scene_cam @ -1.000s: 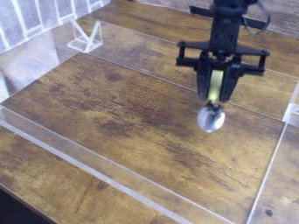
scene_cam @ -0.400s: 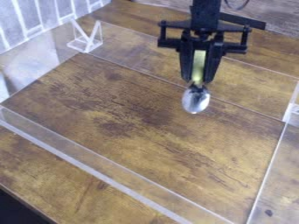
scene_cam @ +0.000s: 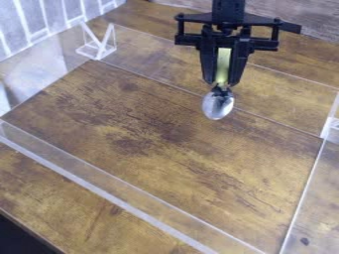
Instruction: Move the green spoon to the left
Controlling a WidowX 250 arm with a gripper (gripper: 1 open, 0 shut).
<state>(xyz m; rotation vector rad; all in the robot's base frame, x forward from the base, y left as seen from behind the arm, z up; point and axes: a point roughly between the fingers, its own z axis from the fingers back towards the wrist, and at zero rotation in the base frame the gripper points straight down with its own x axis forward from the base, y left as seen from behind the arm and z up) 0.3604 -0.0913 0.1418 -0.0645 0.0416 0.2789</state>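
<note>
The black gripper [scene_cam: 225, 67] points straight down over the wooden desk [scene_cam: 119, 119], near the far right portion of the area enclosed by the clear acrylic walls [scene_cam: 146, 213]. Its fingers are pinched on the yellow-green handle of the green spoon [scene_cam: 220, 91], gripping it from both sides. The spoon hangs nearly vertical: the handle runs up between the fingers, and the shiny silver bowl points downward below the fingertips. The bowl appears to be clear of the desk surface, though contact cannot be confirmed from this single view. The spoon is positioned toward the far edge of the desk, right of center, well apart from the left edge. A small clear acrylic stand [scene_cam: 95, 42] sits at the far left corner of the enclosed area, well apart from the gripper and spoon. The near acrylic wall crosses the desk diagonally from the left edge toward the near right corner. The desk surface shows dark wood grain with worn patches near its center.
</note>
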